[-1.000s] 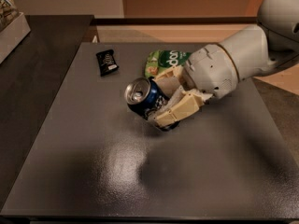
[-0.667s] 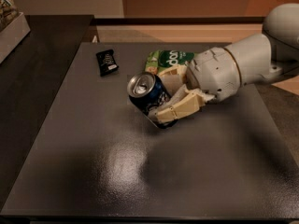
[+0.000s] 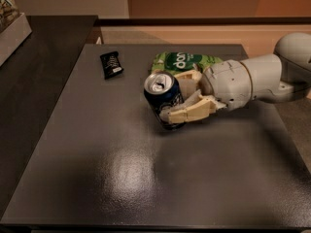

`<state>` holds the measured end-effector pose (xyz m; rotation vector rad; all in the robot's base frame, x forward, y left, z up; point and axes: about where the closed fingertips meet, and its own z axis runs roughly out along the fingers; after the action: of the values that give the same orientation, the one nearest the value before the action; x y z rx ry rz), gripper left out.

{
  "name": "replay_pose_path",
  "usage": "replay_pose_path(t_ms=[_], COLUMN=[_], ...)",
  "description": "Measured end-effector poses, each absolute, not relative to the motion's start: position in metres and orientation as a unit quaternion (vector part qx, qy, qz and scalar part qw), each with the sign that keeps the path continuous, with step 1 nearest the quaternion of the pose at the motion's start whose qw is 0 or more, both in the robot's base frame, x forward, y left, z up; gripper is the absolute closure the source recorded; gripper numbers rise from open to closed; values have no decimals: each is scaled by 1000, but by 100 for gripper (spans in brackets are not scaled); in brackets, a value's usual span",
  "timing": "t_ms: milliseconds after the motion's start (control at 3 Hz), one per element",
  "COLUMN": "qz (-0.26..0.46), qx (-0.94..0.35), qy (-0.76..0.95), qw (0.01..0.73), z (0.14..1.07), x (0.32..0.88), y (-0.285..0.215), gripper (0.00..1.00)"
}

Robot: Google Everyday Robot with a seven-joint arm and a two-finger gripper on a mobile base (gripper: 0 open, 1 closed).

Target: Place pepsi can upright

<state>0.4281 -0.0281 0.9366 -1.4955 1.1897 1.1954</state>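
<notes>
Here: table [image 3: 121, 178], gripper [image 3: 171, 97], green snack bag [image 3: 187, 60], pepsi can [image 3: 160, 98], black packet [image 3: 111, 64].
Gripper clenched round the can just before the bag, can leaning slightly; best square its base flat, then release gently.

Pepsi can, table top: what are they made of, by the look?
Pepsi can: likely thin metal, glossy blue print, bare silver lid; gripper clamps it mid-table. Table top: dark, fine-textured, semi-gloss sheen; laminate or coated metal, cannot tell.
</notes>
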Motion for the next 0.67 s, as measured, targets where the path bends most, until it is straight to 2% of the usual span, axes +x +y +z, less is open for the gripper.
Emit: replay_pose_path(t_ms=[667], qz=[501], qx=[-569], qy=[478], qw=[443], z=[916], x=[448], y=[-49], gripper=[100])
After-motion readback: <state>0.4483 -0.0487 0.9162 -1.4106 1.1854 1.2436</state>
